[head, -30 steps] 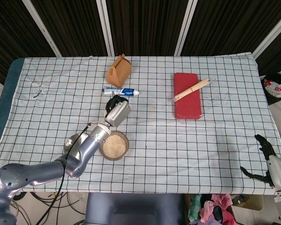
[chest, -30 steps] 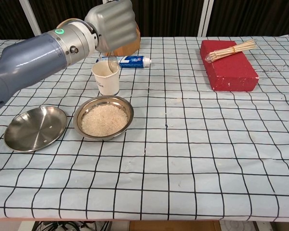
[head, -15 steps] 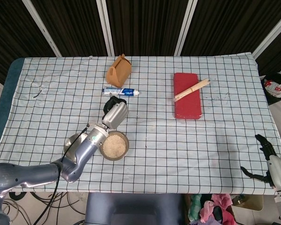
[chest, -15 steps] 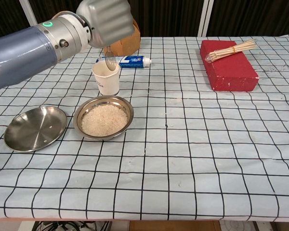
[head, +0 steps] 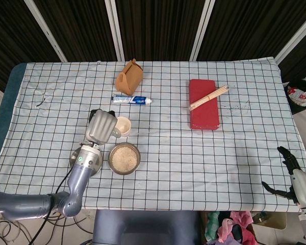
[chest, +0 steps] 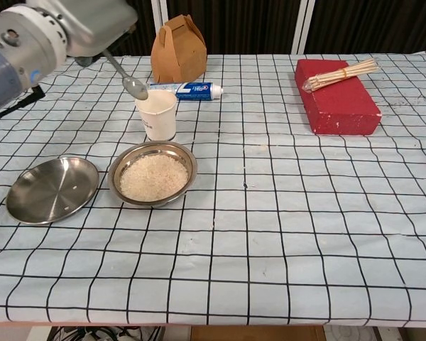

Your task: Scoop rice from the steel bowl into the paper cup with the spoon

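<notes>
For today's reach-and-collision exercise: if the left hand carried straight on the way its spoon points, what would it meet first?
Most likely the paper cup: the left hand holds the spoon angled down beside its rim, though depth is unclear.

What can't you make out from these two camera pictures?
- Inside of the white paper cup: chest view sees it side-on, head view too small; rice level unknown.
- Left hand: fingers on the metal spoon hidden by its back; chest view crops it.
- Right hand: table edge; chest view misses it.

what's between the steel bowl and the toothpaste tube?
The paper cup stands between the steel bowl and the toothpaste tube, clearest in the chest view. The left hand holds the spoon just above its rim.
</notes>
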You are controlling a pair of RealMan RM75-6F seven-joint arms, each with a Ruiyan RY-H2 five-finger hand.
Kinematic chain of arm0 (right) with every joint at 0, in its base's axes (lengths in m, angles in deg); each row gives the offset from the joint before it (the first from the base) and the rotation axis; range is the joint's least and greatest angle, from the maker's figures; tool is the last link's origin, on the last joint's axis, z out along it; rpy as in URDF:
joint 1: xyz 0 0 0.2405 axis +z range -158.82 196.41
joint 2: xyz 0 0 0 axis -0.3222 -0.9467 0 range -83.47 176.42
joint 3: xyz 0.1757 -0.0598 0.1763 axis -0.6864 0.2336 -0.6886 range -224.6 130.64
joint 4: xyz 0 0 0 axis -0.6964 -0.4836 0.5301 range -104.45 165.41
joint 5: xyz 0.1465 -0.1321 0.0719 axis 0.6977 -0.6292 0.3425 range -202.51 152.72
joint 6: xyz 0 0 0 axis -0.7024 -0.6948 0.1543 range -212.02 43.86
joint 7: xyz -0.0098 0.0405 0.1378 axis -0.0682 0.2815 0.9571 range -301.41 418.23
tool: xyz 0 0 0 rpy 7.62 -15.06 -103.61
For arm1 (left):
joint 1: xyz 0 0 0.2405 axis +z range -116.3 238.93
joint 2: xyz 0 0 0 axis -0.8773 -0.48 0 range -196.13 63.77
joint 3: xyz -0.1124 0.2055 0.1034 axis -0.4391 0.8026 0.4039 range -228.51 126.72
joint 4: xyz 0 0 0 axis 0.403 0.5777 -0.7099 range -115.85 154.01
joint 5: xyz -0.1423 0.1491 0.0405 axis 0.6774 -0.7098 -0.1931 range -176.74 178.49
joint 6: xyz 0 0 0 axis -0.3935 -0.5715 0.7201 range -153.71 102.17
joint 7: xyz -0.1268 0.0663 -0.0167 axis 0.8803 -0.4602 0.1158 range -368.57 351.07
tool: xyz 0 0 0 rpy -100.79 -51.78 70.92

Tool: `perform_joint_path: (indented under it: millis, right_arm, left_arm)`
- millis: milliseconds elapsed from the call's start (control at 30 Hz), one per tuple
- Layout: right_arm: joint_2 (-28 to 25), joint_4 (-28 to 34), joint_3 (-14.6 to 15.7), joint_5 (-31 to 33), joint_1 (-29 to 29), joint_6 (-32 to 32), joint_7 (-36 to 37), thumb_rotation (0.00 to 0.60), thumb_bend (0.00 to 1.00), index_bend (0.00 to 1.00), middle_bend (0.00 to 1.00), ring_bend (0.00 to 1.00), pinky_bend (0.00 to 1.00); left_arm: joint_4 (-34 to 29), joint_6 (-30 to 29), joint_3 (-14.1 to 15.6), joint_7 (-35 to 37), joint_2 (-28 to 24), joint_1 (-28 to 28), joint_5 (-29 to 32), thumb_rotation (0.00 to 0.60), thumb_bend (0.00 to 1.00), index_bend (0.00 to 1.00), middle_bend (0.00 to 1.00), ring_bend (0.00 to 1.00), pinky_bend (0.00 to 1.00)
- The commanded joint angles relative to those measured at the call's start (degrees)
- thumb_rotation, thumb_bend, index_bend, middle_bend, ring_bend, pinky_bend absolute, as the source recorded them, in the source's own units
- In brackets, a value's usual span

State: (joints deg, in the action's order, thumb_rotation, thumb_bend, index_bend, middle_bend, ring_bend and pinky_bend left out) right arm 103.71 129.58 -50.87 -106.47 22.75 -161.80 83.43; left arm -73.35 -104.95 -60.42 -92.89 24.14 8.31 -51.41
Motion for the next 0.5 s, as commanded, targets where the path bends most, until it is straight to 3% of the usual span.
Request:
perform_joint_path:
  millis: [33, 200, 500]
  right_arm:
    - [0.04, 0.00, 0.02, -0.02, 0.01, 0.00, -0.19, 0.600, 0.16, 0.00, 0.00, 0.00, 0.18]
    - [0.14, 0.06, 0.07, -0.02, 0.05, 0.10, -0.53, 0.600, 0.16, 0.00, 0.00, 0.00, 0.18]
    - [0.10, 0.13, -0.02, 0.09, -0.06, -0.14, -0.59, 0.600, 0.16, 0.00, 0.00, 0.00, 0.18]
  left_arm:
    - [-4.57, -2.68, 1.03, 5.14, -2.60, 5.03, 3.18, 0.600, 0.46, 0.76, 1.00, 1.00, 1.00]
    - [-4.55, -2.01, 5.07, 9.80, -4.02, 9.11, 3.88, 0.600, 0.46, 0.76, 1.00, 1.00, 1.00]
    - [-1.05, -0.17, 8.34, 13.52, -1.63, 12.42, 5.18, 0.600, 0.45, 0.74, 1.00, 1.00, 1.00]
